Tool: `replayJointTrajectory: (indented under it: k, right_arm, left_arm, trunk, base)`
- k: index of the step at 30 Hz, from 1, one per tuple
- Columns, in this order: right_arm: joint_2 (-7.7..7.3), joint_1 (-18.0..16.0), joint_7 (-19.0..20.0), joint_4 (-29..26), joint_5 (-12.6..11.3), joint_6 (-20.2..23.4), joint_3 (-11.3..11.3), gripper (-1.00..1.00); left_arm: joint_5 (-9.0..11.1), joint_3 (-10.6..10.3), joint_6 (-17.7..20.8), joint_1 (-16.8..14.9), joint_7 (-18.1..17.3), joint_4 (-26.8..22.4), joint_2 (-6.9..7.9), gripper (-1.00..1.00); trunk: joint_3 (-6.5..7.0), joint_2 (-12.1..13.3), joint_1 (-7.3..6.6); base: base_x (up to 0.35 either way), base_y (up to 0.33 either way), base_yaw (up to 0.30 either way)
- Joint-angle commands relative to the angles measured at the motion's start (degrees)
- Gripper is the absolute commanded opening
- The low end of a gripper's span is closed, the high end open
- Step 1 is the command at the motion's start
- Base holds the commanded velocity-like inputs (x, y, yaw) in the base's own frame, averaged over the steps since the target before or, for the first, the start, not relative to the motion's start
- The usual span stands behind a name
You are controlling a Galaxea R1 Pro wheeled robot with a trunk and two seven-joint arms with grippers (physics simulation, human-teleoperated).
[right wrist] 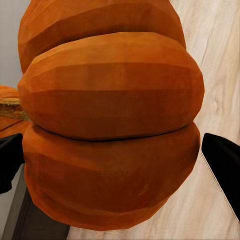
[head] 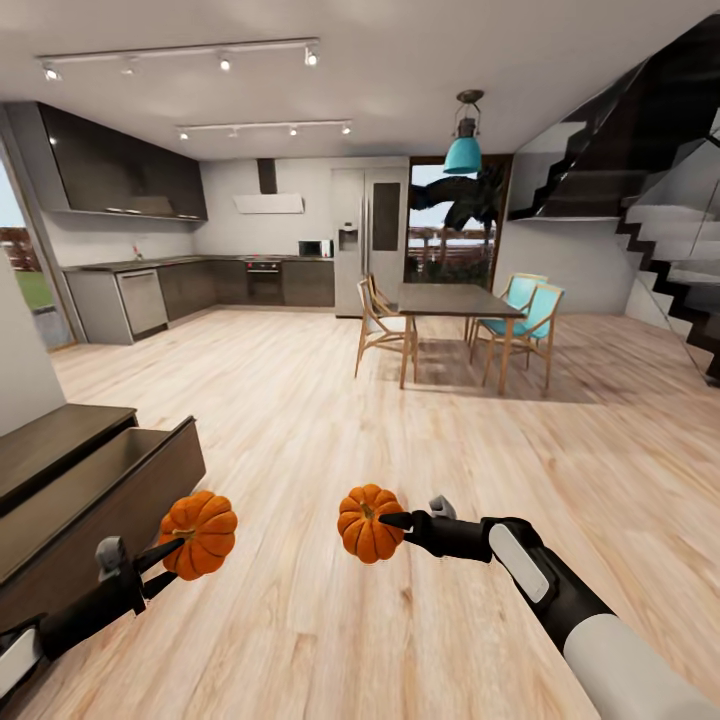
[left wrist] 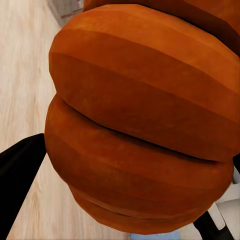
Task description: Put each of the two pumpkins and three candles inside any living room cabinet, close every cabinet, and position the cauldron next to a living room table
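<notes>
Each arm carries one orange ribbed pumpkin above the wooden floor. My left gripper (head: 172, 562) is shut on the left pumpkin (head: 201, 534), which bulges close in the left wrist view (left wrist: 135, 125). My right gripper (head: 392, 522) is shut on the other pumpkin (head: 367, 523), seen large in the right wrist view (right wrist: 110, 125). The dark brown cabinet (head: 70, 505) stands at the lower left with a drawer pulled open, just left of the left pumpkin. The candles and the cauldron are out of view.
A dining table (head: 455, 300) with wooden and teal chairs stands ahead to the right. The kitchen counter (head: 190, 285) and fridge (head: 370, 235) line the far wall. Stairs (head: 660, 250) rise at the right. Open floor lies between.
</notes>
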Motion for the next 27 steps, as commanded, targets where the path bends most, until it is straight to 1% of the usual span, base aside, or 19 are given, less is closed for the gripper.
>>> replayJointTrajectory:
  k: [1,2,6,8,14,17,20,27]
  right_arm:
    - [-0.04,-0.06,0.11,-0.06,-0.67,0.23,0.09,-1.00]
    - [-0.04,-0.06,0.12,-0.09,-0.67,0.23,0.09,-1.00]
    - [-0.04,-0.06,0.10,-0.12,-0.67,0.24,0.09,-1.00]
    - [-0.04,-0.06,0.10,-0.08,-0.67,0.23,0.09,-1.00]
    - [-0.04,-0.06,0.11,-0.01,-0.67,0.23,0.09,-1.00]
    - [-0.04,-0.06,0.12,0.04,-0.67,0.23,0.04,-1.00]
    - [-0.04,-0.06,0.12,0.05,-0.67,0.23,0.05,-1.00]
    - [-0.04,-0.06,0.12,0.05,-0.67,0.23,0.01,-1.00]
  left_arm:
    - [0.67,-0.17,0.62,-0.04,-0.07,-0.01,0.05,-1.00]
    - [0.67,-0.17,0.62,-0.05,-0.14,-0.01,0.05,-1.00]
    - [0.54,-0.17,0.62,-0.01,-2.85,-0.01,0.05,-1.00]
    - [0.52,-0.17,0.62,-0.02,-3.28,0.06,0.05,-1.00]
    - [0.50,-0.23,0.77,-0.01,-3.58,0.33,-0.03,-1.00]
    - [0.33,-0.25,2.65,0.00,-3.57,0.34,-0.03,-1.00]
    - [0.21,-0.25,3.69,0.00,-3.59,0.34,0.01,-1.00]
    - [0.15,-0.22,4.01,-0.03,-3.59,0.34,0.04,-1.00]
  trunk:
    - [-0.06,-0.03,0.02]
    - [-0.06,-0.03,0.02]
    - [-0.06,-0.03,0.02]
    - [-0.06,-0.03,0.02]
    - [-0.06,-0.03,0.02]
    - [-0.06,-0.03,0.02]
    - [-0.06,-0.03,0.02]
    - [-0.06,-0.03,0.02]
  base:
    - [0.334,-0.028,0.000]
    - [0.328,-0.054,0.000]
    - [0.298,-0.119,0.000]
    - [0.276,-0.154,0.000]
    - [0.271,-0.163,0.000]
    - [0.266,-0.169,0.000]
    - [0.254,-0.183,0.000]
    - [0.237,-0.193,0.000]
